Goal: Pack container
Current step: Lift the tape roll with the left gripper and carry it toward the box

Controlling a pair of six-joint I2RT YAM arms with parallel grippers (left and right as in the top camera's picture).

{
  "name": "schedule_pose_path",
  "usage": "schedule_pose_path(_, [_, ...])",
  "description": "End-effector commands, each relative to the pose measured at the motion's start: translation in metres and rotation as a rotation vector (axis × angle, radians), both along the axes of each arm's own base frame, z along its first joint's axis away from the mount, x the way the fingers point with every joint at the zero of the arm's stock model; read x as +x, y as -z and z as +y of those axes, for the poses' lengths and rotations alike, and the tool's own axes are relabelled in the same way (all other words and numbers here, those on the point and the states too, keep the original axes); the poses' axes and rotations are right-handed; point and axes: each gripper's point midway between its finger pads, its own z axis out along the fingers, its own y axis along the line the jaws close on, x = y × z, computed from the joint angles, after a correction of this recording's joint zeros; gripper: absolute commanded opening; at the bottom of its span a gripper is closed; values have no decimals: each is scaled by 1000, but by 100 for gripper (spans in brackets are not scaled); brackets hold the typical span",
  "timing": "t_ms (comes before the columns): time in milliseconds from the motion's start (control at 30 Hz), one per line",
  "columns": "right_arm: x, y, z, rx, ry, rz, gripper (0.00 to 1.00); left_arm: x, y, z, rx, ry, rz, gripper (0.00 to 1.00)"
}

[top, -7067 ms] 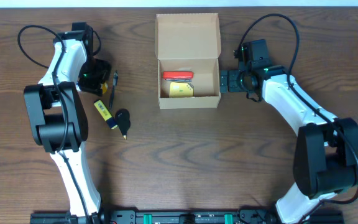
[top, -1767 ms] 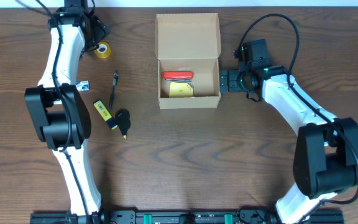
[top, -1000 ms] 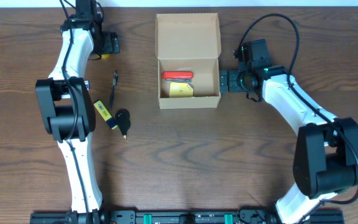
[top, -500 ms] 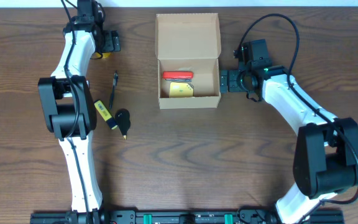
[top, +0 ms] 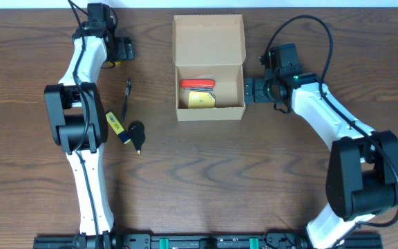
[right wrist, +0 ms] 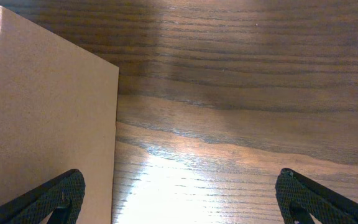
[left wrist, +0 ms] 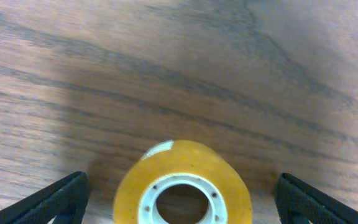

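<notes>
The container (top: 210, 107) is a tan cardboard box at the table's far middle, with its flap lid (top: 209, 38) folded back. A red item (top: 197, 84) and a yellow item (top: 200, 99) lie inside. At the far left my left gripper (top: 118, 54) hangs open over a yellow tape roll (top: 115, 62). In the left wrist view the roll (left wrist: 182, 186) lies flat between the fingers (left wrist: 61, 199), clear of both. My right gripper (top: 249, 90) stands open at the box's right wall (right wrist: 48, 124), holding nothing.
Left of the box lie a black pen (top: 126, 99), a yellow-and-blue stick (top: 116, 126) and a small black item (top: 137, 135). The left arm rises along the table's left side and the right arm's cable loops beyond the box.
My left gripper has moved from beside the pen to the far left and is now over the tape roll. The right arm and the box have not moved.
</notes>
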Motion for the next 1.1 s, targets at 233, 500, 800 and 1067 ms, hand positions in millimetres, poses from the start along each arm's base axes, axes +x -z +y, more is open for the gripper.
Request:
schedule_pose_path(233, [0, 0, -1, 7, 12, 3, 99, -1, 20, 6, -2, -42, 28, 74])
schedule_pose_path(500, [0, 0, -1, 7, 12, 3, 99, -11, 25, 5, -4, -42, 70, 43])
schedule_pose_path(800, [0, 0, -1, 7, 12, 3, 99, -11, 1, 5, -44, -131, 51, 6])
schedule_pose_path(1067, [0, 0, -1, 7, 12, 3, 99, -6, -115, -18, -42, -13, -66, 6])
